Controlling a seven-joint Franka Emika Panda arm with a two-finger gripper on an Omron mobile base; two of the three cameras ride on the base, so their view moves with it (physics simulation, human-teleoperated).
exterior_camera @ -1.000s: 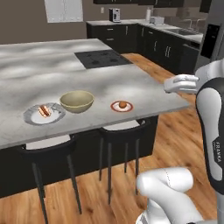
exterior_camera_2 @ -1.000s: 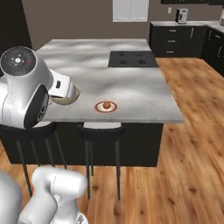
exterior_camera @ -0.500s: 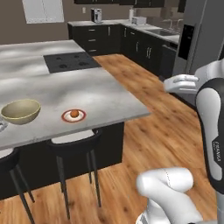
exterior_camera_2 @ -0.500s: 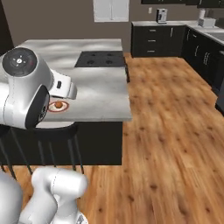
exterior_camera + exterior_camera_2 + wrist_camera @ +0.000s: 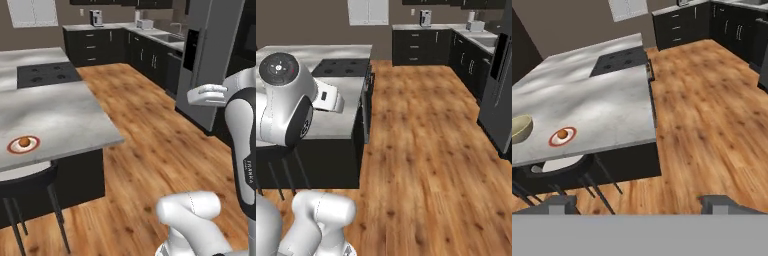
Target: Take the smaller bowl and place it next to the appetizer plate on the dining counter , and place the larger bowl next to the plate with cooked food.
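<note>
Hand view: gripper (image 5: 639, 202), two dark finger tips at the bottom edge set wide apart, jaws open, nothing between them, held in the air over wooden floor (image 5: 712, 125) and off the near corner of the dining counter (image 5: 602, 107). Counter: grey marbled top on a dark base. On it, near its front edge, one small plate (image 5: 562, 136) with a red rim, carrying a round brown morsel; to the left of that plate and apart from it, one pale yellow-green bowl (image 5: 519, 128), upright, cut off by the frame edge, so its size against any other bowl cannot be told. Black cooktop (image 5: 619, 60) set into the far part of the counter. Stools (image 5: 559, 167) with pale seats and dark legs, tucked under the front edge below the plate. Left base view: the same red-rimmed plate (image 5: 23, 144) near the counter's front edge, a stool (image 5: 25, 182) beneath it, the cooktop (image 5: 45, 74) beyond. Dark cabinets (image 5: 105, 47) line the back wall under a light worktop bearing a coffee machine (image 5: 97, 18) and a toaster (image 5: 145, 23); a tall grey refrigerator (image 5: 212, 55) stands at the right. Right base view: counter corner (image 5: 346, 125) and cooktop (image 5: 343, 67) left of the open floor.
</note>
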